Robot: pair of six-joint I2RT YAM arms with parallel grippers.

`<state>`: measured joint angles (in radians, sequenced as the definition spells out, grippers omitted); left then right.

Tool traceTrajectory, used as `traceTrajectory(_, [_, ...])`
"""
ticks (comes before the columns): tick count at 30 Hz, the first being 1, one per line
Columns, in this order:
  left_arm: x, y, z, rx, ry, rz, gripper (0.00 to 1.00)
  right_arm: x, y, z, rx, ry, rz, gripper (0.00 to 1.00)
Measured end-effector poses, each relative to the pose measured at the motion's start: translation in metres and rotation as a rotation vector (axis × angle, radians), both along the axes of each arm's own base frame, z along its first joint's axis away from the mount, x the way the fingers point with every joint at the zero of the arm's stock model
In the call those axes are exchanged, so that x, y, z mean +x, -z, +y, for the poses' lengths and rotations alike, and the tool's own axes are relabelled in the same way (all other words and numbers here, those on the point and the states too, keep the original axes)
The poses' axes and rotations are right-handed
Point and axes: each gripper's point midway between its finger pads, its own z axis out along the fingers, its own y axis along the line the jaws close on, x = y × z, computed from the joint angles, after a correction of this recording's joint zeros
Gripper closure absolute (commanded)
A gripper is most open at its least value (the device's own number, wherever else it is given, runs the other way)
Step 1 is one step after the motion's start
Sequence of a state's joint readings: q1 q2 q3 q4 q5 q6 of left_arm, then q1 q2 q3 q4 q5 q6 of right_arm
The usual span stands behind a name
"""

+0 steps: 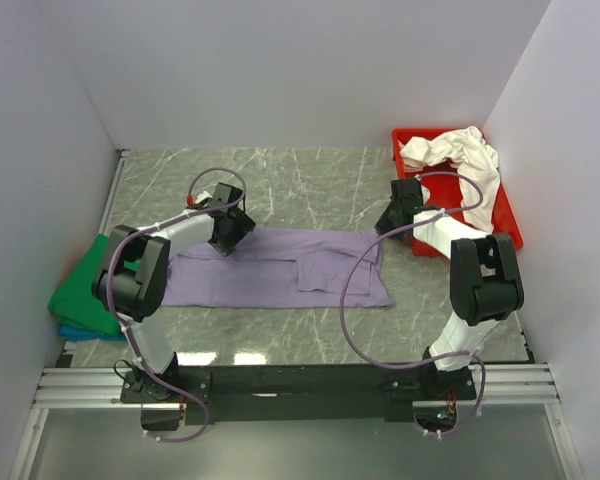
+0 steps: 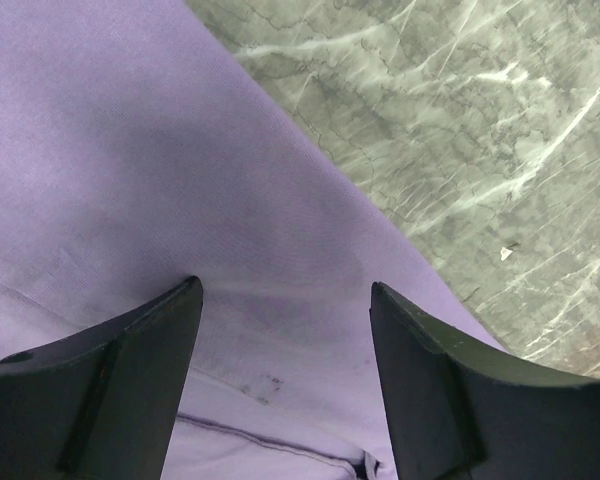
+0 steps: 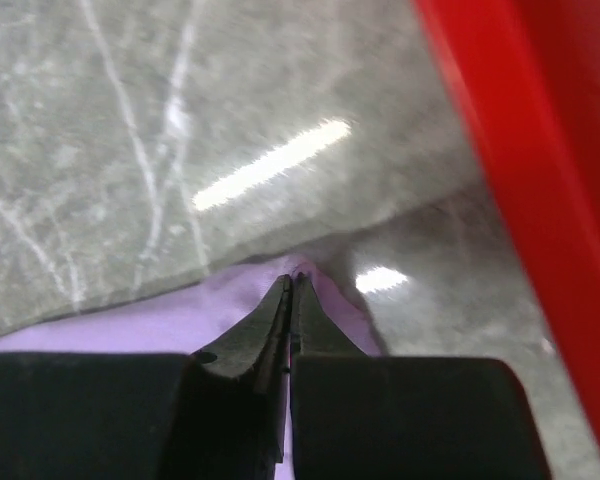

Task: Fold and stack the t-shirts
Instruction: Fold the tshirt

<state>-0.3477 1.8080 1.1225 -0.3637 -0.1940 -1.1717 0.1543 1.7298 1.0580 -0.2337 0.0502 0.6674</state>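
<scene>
A lavender t-shirt (image 1: 280,268) lies spread flat across the middle of the table. My left gripper (image 1: 230,232) is over its far edge, well in from the left end, open, with the lavender cloth (image 2: 180,180) lying under the jaws. My right gripper (image 1: 393,218) is at the shirt's far right corner, shut on a pinch of the lavender cloth (image 3: 230,310). A creamy white t-shirt (image 1: 458,155) is crumpled in the red tray. A folded green t-shirt (image 1: 90,285) lies on a blue one (image 1: 80,332) at the left edge.
The red plastic tray (image 1: 500,205) stands at the far right, and its wall (image 3: 520,170) is close to my right gripper. Grey marble tabletop (image 1: 310,180) lies behind the shirt. White walls enclose three sides.
</scene>
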Motion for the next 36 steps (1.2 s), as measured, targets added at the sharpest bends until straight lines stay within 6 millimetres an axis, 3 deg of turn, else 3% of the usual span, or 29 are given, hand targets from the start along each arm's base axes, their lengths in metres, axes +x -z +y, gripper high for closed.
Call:
traceTrajectory(6, [0.001, 0.0, 0.003, -0.024, -0.005, -0.002, 0.25, -0.026, -0.009, -0.017, -0.015, 0.059, -0.009, 1.0])
traceTrajectory(12, [0.002, -0.001, 0.004, -0.042, -0.006, -0.006, 0.25, -0.027, -0.025, -0.019, -0.01, 0.079, -0.055, 0.99])
traceTrajectory(19, [0.002, -0.002, 0.004, -0.043, -0.001, -0.008, 0.25, -0.03, -0.002, -0.028, -0.028, 0.095, 0.012, 0.63])
traceTrajectory(24, [0.002, -0.007, 0.009, -0.027, 0.017, -0.019, 0.23, -0.034, -0.02, -0.032, -0.035, 0.097, -0.02, 0.59])
traceTrajectory(27, [0.002, -0.016, 0.013, -0.005, 0.026, -0.036, 0.23, -0.039, -0.05, -0.002, -0.041, 0.025, -0.1, 0.59])
traceTrajectory(30, [-0.002, -0.034, 0.014, 0.022, 0.037, -0.069, 0.23, -0.055, -0.07, 0.059, -0.015, -0.118, -0.162, 0.59])
traceTrajectory(33, [-0.01, -0.053, 0.011, 0.022, 0.049, -0.125, 0.24, -0.074, -0.069, 0.107, 0.012, -0.234, -0.159, 0.59])
traceTrajectory(36, [-0.033, -0.058, 0.011, 0.031, 0.065, -0.141, 0.25, -0.083, -0.054, 0.124, 0.021, -0.266, -0.129, 0.6])
